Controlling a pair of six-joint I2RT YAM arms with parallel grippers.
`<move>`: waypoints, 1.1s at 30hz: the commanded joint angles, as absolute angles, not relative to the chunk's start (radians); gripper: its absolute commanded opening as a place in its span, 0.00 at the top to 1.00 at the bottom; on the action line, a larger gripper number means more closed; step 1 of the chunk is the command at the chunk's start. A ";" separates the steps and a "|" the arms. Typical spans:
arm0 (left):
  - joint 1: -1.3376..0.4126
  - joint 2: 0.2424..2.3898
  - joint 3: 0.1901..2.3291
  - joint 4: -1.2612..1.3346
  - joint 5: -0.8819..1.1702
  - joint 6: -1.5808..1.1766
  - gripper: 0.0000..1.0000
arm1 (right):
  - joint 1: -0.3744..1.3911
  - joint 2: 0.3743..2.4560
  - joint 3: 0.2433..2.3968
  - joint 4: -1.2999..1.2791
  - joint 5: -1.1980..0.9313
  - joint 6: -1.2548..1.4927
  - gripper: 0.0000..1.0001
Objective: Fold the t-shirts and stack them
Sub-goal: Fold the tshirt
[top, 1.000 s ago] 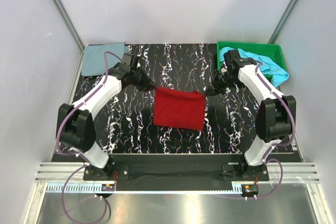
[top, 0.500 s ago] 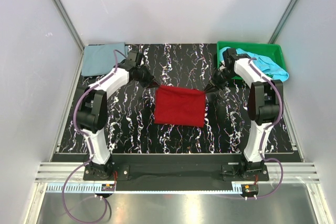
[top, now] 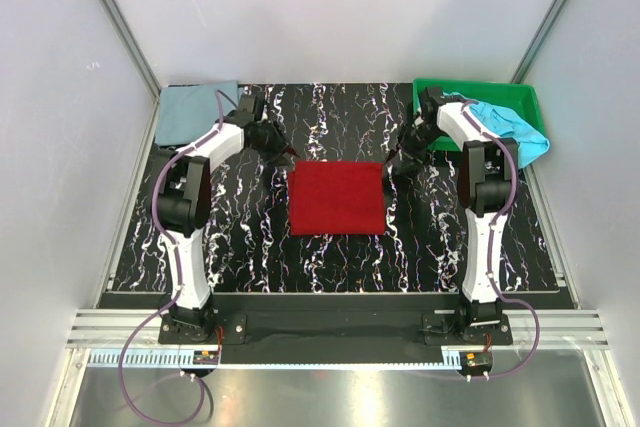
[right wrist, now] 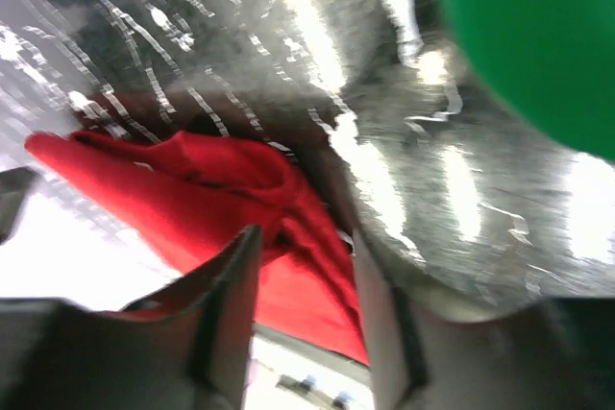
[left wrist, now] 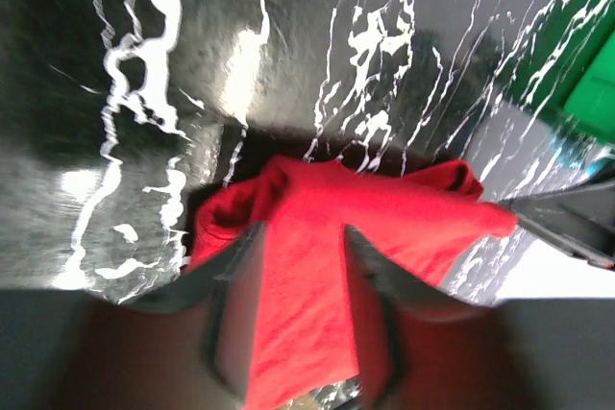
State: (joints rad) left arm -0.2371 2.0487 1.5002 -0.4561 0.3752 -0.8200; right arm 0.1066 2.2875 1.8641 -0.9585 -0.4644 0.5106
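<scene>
Sitting flat mid-tabletop (top: 240, 237): deep red t-shirt (top: 337, 198), folded to neat rectangle. left tool (top: 287, 157) spread at its far-left corner, right tool (top: 393, 166) spread at far-right corner. grey-blue t-shirt (top: 185, 110) back left, turquoise t-shirt (top: 510, 125) hanging over green tray (top: 480, 92).

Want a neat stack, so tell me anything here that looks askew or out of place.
The turquoise t-shirt lies bunched, unfolded, in the green tray and spills over its right rim. The red t-shirt lies folded, fairly square, mid-table, its far corners rumpled. The grey-blue t-shirt lies flat at the far left.
</scene>
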 commanded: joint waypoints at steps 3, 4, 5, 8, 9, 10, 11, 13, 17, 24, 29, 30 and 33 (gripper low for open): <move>-0.232 1.909 1.553 -0.477 0.302 -0.681 0.51 | 0.101 2.175 1.902 -1.014 -0.293 0.370 0.41; -0.233 1.885 1.542 -0.477 0.310 -0.669 0.49 | 0.104 2.137 1.875 -1.014 -0.291 0.359 0.39; -0.233 1.846 1.530 -0.476 0.320 -0.645 0.46 | 0.106 2.119 1.858 -1.012 -0.285 0.351 0.38; -0.242 1.827 1.502 -0.471 0.394 -0.566 0.38 | 0.107 2.059 1.799 -0.994 -0.305 0.315 0.32; -0.241 1.827 1.487 -0.471 0.408 -0.554 0.38 | 0.107 2.042 1.769 -0.982 -0.327 0.305 0.32; -0.241 1.833 1.482 -0.469 0.428 -0.525 0.37 | 0.106 2.039 1.752 -0.947 -0.353 0.301 0.31; -0.241 1.841 1.477 -0.469 0.433 -0.514 0.37 | 0.107 2.036 1.744 -0.937 -0.377 0.302 0.31; -0.244 1.867 1.471 -0.468 0.448 -0.502 0.38 | 0.115 2.046 1.735 -0.916 -0.437 0.305 0.33; -0.249 1.940 1.482 -0.468 0.465 -0.491 0.38 | 0.135 2.083 1.743 -0.876 -0.482 0.318 0.34; -0.261 1.996 1.520 -0.498 0.417 -0.474 0.37 | 0.152 2.175 1.792 -0.858 -0.526 0.288 0.32; -0.264 1.970 1.490 -0.515 0.371 -0.472 0.37 | 0.158 2.226 1.818 -0.859 -0.506 0.293 0.33; -0.268 1.957 1.479 -0.517 0.361 -0.471 0.36 | 0.160 2.241 1.827 -0.859 -0.503 0.293 0.35; -0.270 1.898 1.430 -0.517 0.344 -0.483 0.35 | 0.160 2.264 1.845 -0.859 -0.473 0.291 0.47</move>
State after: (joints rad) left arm -0.2642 1.9949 1.4639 -0.5220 0.3832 -0.4938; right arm 0.1509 2.2528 1.7889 -0.8780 -0.4877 0.3065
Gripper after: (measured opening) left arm 0.647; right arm 0.554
